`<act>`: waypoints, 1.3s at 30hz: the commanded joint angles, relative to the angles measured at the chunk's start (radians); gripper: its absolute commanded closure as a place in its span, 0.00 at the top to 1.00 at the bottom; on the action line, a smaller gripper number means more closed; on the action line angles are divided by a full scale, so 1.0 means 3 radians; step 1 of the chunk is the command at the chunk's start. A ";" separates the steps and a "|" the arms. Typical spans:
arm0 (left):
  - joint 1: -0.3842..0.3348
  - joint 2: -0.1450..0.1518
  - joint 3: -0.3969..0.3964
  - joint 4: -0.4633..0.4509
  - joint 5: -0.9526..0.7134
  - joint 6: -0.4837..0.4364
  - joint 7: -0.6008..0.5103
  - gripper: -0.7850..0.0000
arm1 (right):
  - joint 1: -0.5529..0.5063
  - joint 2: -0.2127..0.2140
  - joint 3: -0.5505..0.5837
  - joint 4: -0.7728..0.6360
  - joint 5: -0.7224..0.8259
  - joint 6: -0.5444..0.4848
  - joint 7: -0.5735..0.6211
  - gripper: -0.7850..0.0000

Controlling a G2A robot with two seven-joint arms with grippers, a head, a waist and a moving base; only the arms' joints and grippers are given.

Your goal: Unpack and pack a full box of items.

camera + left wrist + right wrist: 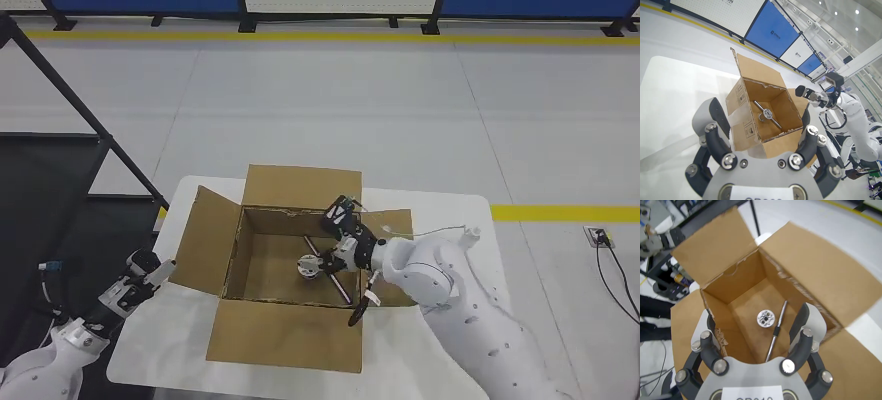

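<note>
Your right gripper (756,313) hangs wide open over the box (285,335), and the left gripper (761,107) sits open beside it. Inside lie a metal disc (765,319) and a thin rod (781,315), probably hard and slick. Pinch the disc across its rim.

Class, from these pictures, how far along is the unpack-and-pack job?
Done: the box flaps are open. In hand: nothing; the right gripper hangs open over the box, the left gripper open beside it. Left: a metal disc and a rod lie on its floor; repacking follows.
</note>
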 commanded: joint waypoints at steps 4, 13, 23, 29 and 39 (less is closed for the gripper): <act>0.0023 -0.0001 -0.0009 -0.0005 -0.0008 -0.0009 0.0008 1.00 | 0.0462 -0.0220 -0.0583 0.0724 0.0141 0.0206 0.0118 1.00; 0.0023 -0.0001 -0.0009 -0.0005 -0.0008 -0.0009 0.0008 1.00 | 0.0921 -0.0610 -0.1146 0.1812 0.0114 0.0517 -0.0138 1.00; 0.0023 -0.0001 -0.0009 -0.0005 -0.0008 -0.0009 0.0008 1.00 | 0.1094 -0.0927 -0.1434 0.2500 -0.0022 0.0719 -0.0279 0.98; 0.0023 -0.0001 -0.0009 -0.0005 -0.0008 -0.0009 0.0008 1.00 | 0.1162 -0.1054 -0.1452 0.2772 0.0039 0.0621 -0.0322 0.25; 0.0023 -0.0001 -0.0009 -0.0005 -0.0008 -0.0009 0.0008 1.00 | 0.1260 -0.1124 -0.1313 0.3022 0.0246 0.0284 -0.0393 0.00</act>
